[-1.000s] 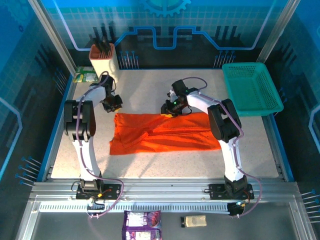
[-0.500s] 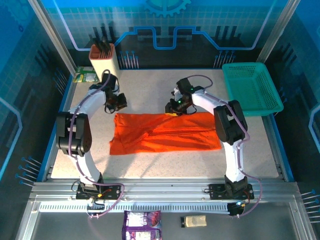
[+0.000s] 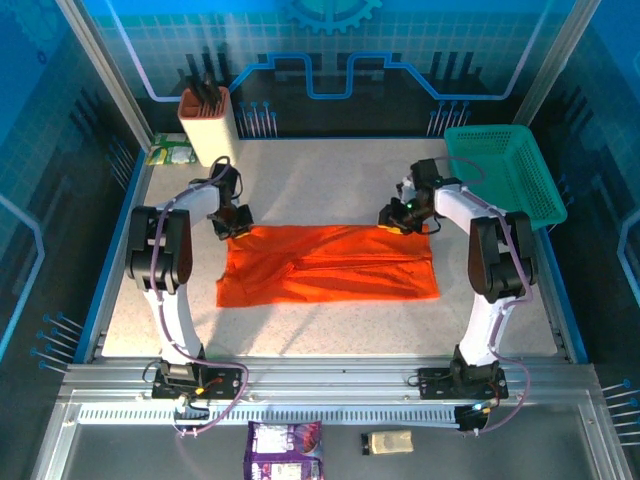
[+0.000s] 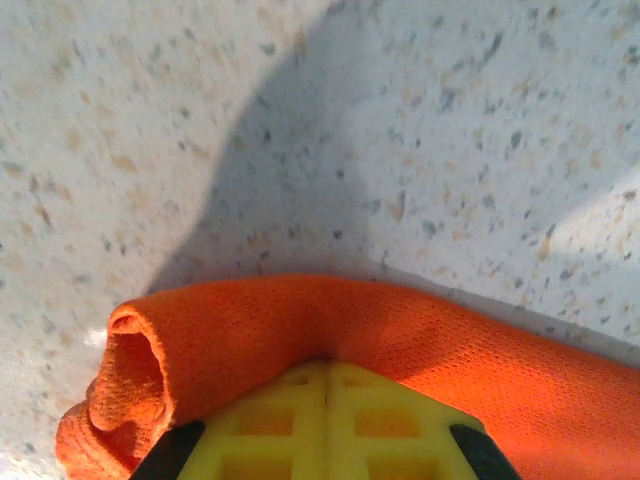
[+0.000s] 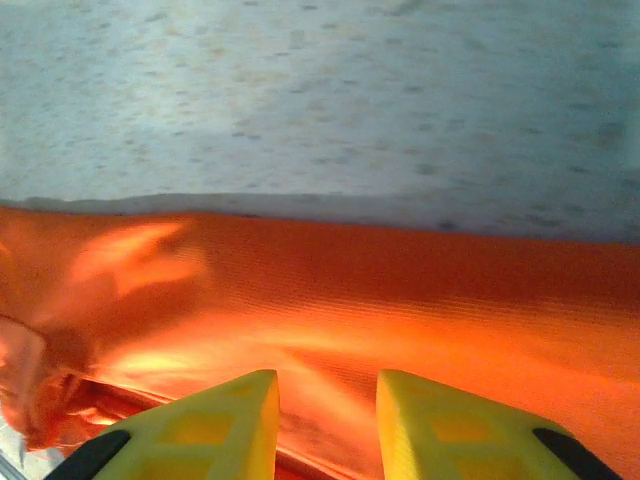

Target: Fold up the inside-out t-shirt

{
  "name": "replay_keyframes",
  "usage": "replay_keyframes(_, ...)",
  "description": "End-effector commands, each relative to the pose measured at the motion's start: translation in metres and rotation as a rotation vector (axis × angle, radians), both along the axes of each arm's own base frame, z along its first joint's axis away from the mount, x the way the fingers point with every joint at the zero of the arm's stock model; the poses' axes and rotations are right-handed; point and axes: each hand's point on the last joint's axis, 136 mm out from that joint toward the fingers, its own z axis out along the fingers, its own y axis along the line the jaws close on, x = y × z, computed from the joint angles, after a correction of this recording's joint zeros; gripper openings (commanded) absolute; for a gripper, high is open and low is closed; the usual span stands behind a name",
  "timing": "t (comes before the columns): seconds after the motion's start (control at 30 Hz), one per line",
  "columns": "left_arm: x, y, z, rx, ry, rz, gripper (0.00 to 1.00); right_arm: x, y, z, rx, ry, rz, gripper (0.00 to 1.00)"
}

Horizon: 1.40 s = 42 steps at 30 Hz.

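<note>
The inside-out t-shirt (image 3: 330,265) lies flat as a wide bright orange-red band across the middle of the speckled table (image 3: 320,175). My left gripper (image 3: 238,222) sits at its far left corner. In the left wrist view the yellow fingers meet, and my left gripper (image 4: 327,368) is shut on a rolled edge of the t-shirt (image 4: 500,380). My right gripper (image 3: 397,217) hovers at the shirt's far right edge. In the right wrist view the right gripper (image 5: 327,385) is open, with a gap between the fingers and the t-shirt (image 5: 350,290) spread below them.
A teal-green mesh basket (image 3: 500,175) stands at the back right, close to the right arm. A beige holder (image 3: 205,125) and a green packet (image 3: 170,152) sit at the back left. Blue rails border the table.
My right gripper slid right along the shirt's far edge, from its middle to the right corner. My left gripper came down onto the far left corner and shut on the cloth.
</note>
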Motion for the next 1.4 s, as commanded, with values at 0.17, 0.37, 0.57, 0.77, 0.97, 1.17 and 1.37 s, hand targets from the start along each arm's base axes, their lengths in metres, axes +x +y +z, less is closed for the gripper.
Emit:
replay_keyframes(0.17, 0.026, 0.033, -0.007, 0.074, -0.008, 0.014, 0.05, 0.005, -0.041, -0.035, -0.043, 0.045, -0.042, 0.32)
replay_keyframes(0.37, 0.038, 0.027, 0.057, 0.101, -0.16, -0.016, 0.07, 0.013, -0.051, -0.008, -0.11, 0.004, -0.034, 0.33)
replay_keyframes(0.57, 0.002, -0.016, 0.093, 0.035, -0.201, -0.075, 0.08, -0.009, -0.038, 0.04, -0.072, -0.062, -0.017, 0.34)
replay_keyframes(0.77, -0.059, -0.047, 0.063, 0.023, -0.112, -0.12, 0.08, -0.056, 0.006, 0.036, 0.123, 0.011, 0.07, 0.43)
replay_keyframes(0.97, -0.099, -0.038, 0.031, 0.041, -0.028, -0.095, 0.08, -0.086, 0.016, 0.019, 0.111, 0.04, 0.09, 0.64)
replay_keyframes(1.17, -0.11, -0.031, 0.001, 0.038, 0.046, -0.082, 0.07, -0.089, -0.007, -0.011, 0.05, 0.069, 0.025, 0.78)
replay_keyframes(1.37, -0.116, -0.017, -0.009, 0.054, 0.065, -0.056, 0.07, -0.086, -0.037, -0.032, -0.004, 0.076, -0.065, 0.93)
